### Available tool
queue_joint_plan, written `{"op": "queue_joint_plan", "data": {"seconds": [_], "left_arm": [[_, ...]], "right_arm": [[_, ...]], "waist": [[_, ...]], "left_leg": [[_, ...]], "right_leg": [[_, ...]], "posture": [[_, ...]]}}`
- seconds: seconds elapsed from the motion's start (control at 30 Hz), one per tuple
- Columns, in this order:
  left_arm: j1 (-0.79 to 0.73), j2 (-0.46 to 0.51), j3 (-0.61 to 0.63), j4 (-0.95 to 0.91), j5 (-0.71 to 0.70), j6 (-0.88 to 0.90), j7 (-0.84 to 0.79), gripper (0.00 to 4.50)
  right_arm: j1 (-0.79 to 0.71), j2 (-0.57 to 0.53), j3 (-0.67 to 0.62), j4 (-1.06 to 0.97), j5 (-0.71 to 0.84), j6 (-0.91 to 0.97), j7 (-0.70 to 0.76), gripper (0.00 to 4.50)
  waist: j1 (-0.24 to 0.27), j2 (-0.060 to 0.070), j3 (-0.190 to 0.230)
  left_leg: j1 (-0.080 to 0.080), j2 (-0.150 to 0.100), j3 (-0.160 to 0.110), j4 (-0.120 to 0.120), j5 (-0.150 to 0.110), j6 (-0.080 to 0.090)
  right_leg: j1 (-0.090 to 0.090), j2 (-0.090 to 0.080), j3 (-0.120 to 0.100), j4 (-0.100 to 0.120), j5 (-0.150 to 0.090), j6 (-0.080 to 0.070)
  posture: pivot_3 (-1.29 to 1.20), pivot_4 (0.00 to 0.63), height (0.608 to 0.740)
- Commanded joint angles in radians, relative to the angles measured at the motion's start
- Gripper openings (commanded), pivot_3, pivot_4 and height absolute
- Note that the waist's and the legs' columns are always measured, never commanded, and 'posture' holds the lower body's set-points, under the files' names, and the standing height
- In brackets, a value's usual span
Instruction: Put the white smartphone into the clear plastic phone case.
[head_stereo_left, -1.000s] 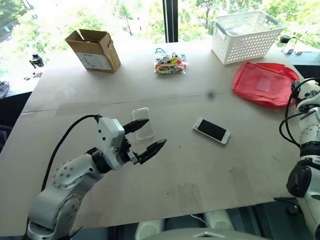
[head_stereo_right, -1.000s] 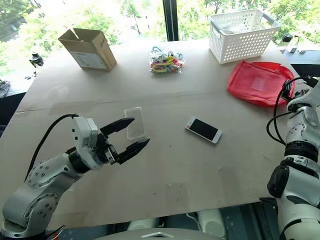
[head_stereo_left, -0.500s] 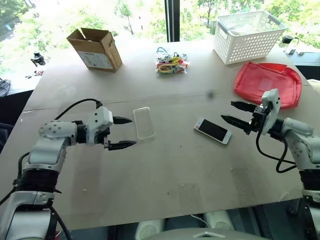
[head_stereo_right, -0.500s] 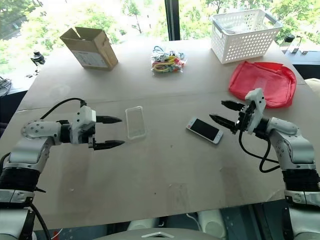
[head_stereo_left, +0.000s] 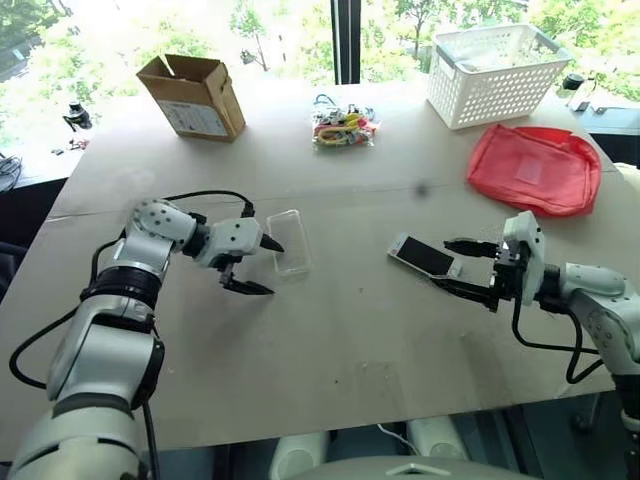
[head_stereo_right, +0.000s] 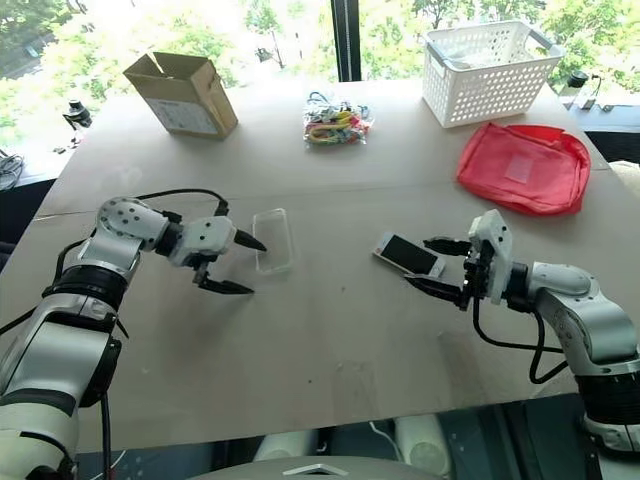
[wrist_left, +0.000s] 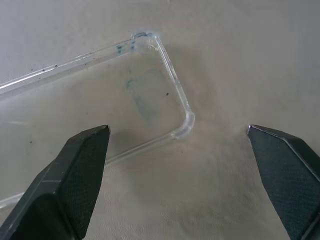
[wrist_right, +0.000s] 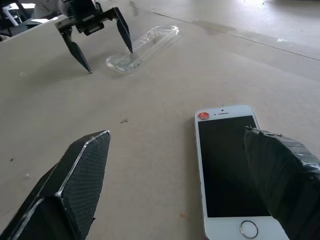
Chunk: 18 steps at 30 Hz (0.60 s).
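Both sets of jaws stand wide and empty. The left gripper (head_stereo_left: 259, 266) straddles the near corner of the thin, clear plastic phone case (head_stereo_left: 288, 243), which lies flat on the pale tabletop (head_stereo_left: 340, 340). The right gripper (head_stereo_left: 452, 265) points at the near end of the flat white smartphone with a black screen (head_stereo_left: 424, 257), which lies face up, well apart from the case. Likely failures: the glossy shell skids or flexes away as the left fingers close on its low edge; the right fingers push the phone along the table instead of lifting it, because so flat a body offers little to grip.
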Motion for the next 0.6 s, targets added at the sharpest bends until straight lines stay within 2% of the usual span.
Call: {"op": "queue_joint_plan", "data": {"seconds": [0.03, 0.07, 0.17, 0.3, 0.43, 0.53, 0.6], "left_arm": [[-0.03, -0.009, -0.022, 0.089, 0.07, -0.049, -0.004, 3.36], [-0.039, -0.015, -0.03, 0.102, 0.081, -0.061, -0.004, 3.15], [-0.052, -0.032, -0.038, 0.124, 0.097, -0.088, -0.004, 1.76], [-0.039, -0.075, -0.011, 0.069, 0.032, -0.042, -0.004, 0.03], [0.036, -0.057, -0.031, -0.122, -0.112, 0.138, -0.004, 0.03], [0.146, -0.065, 0.044, -0.377, -0.185, 0.381, 0.027, 0.03], [0.2, -0.069, 0.067, -0.512, -0.193, 0.517, 0.102, 0.03]], "right_arm": [[0.009, -0.029, -0.022, -0.058, 0.007, -0.031, 0.04, 4.5], [0.009, -0.033, -0.009, -0.059, -0.007, -0.042, 0.044, 4.5], [0.003, -0.027, 0.005, -0.06, -0.02, -0.055, 0.041, 4.5], [-0.017, -0.01, 0.016, -0.066, -0.026, -0.057, 0.027, 4.5], [-0.023, -0.007, 0.015, -0.063, -0.03, -0.059, 0.027, 4.5], [-0.03, -0.001, 0.022, -0.062, -0.035, -0.059, 0.027, 4.5], [-0.034, 0.002, 0.025, -0.059, -0.036, -0.058, 0.029, 4.5]], "waist": [[0.0, 0.0, 0.0], [0.0, 0.0, 0.0], [-0.001, 0.0, 0.0], [0.001, 0.0, -0.001], [0.006, 0.0, 0.0], [0.002, 0.0, 0.0], [0.002, 0.0, 0.0]], "left_leg": [[0.0, 0.0, -0.001, 0.0, 0.0, 0.0], [0.0, 0.0, -0.001, 0.0, 0.0, 0.0], [0.0, 0.0, -0.001, 0.0, 0.0, 0.0], [0.0, 0.0, -0.002, 0.001, 0.0, 0.0], [-0.001, -0.001, -0.004, 0.002, 0.0, 0.0], [-0.002, 0.0, -0.008, 0.002, 0.0, 0.0], [-0.003, 0.0, -0.01, 0.002, 0.0, 0.0]], "right_leg": [[0.0, 0.0, 0.0, 0.0, 0.0, 0.0], [0.0, 0.0, -0.001, 0.0, 0.0, 0.0], [0.0, 0.0, -0.001, 0.001, 0.0, 0.0], [0.0, 0.0, -0.001, 0.001, 0.0, 0.0], [0.0, -0.001, -0.002, 0.001, 0.0, 0.0], [0.0, -0.001, -0.002, 0.0, 0.0, 0.0], [0.0, -0.001, -0.003, 0.0, 0.0, 0.0]], "posture": [[0.0, 0.15, 0.74], [0.0, 0.15, 0.74], [0.0, 0.15, 0.74], [0.0, 0.15, 0.74], [0.0, 0.15, 0.74], [0.0, 0.15, 0.74], [0.0, 0.15, 0.74]]}}
